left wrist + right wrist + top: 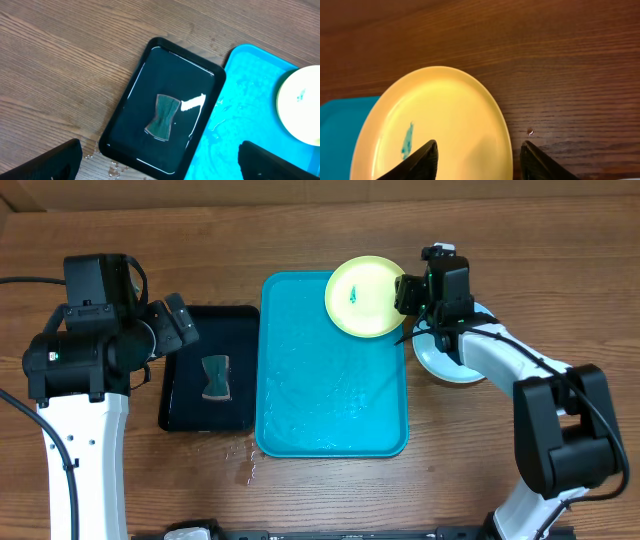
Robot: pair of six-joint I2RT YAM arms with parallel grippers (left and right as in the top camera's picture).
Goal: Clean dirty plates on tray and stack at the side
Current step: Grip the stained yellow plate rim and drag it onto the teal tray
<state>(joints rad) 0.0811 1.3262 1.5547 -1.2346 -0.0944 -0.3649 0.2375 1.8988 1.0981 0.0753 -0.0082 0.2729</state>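
A lime-green plate (365, 298) with a teal smudge lies over the far right corner of the turquoise tray (320, 390), partly over its rim. My right gripper (409, 292) is open at the plate's right edge. In the right wrist view the plate (445, 115) takes up the lower left of the frame, and the gripper (477, 155) has one finger over the plate and one over the wood. A pale blue plate (445, 366) lies on the table to the right, partly hidden by the right arm. My left gripper (185, 325) is open and empty above the black tray.
A small black tray (185, 410) left of the turquoise tray holds a dark folded sponge (215, 377); both show in the left wrist view (145, 75), (163, 117). Water drops (245, 465) lie on the wood near the trays' front edges. The turquoise tray is wet.
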